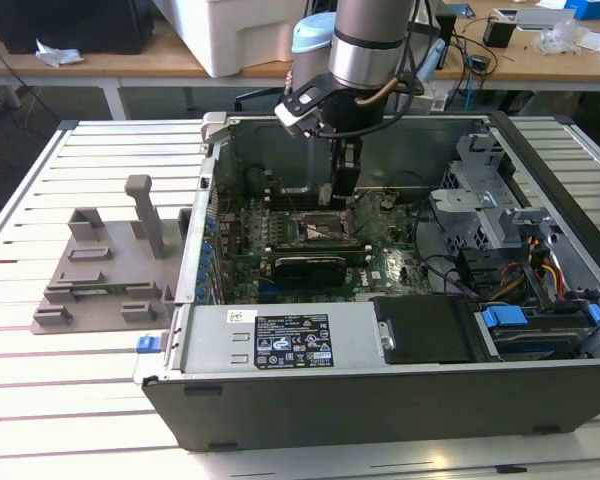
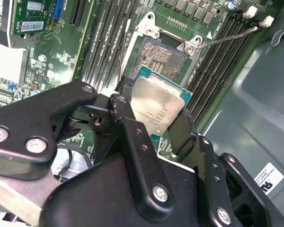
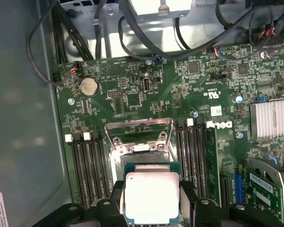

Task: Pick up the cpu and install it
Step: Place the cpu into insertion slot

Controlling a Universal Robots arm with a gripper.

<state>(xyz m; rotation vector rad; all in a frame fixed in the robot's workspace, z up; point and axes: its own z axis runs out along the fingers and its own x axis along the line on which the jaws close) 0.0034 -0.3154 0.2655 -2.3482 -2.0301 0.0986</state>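
Silvery-grey metal top of the cpu [image 2: 158,111] faces up, w/ a thin green rim round it. It's clamped betw. the black fingers [image 2: 183,130] of the gripper [image 2: 156,112], one on each of two opposite edges, so the gripper is closed on the chip and carrying it.

Gripper hangs inside the open computer case [image 1: 380,400], at the far side of the motherboard [image 3: 132,94], straight over the socket [image 3: 139,142]. The socket's metal frame is flipped open, its contact field bare. Both wrist views show the cpu part-covering the socket's near edge. Whether it touches the socket or hovers just above, can't tell; it isn't seated in the frame.

Memory slots [image 3: 85,165] run along both sides of the socket. A long black card [image 1: 305,265] lies on the near side of it in the exterior view.

Case rests on a slatted metal table [image 1: 80,400]. A grey plastic fixture [image 1: 100,270] stands on the table, at the exterior view's left, well apart from the arm.
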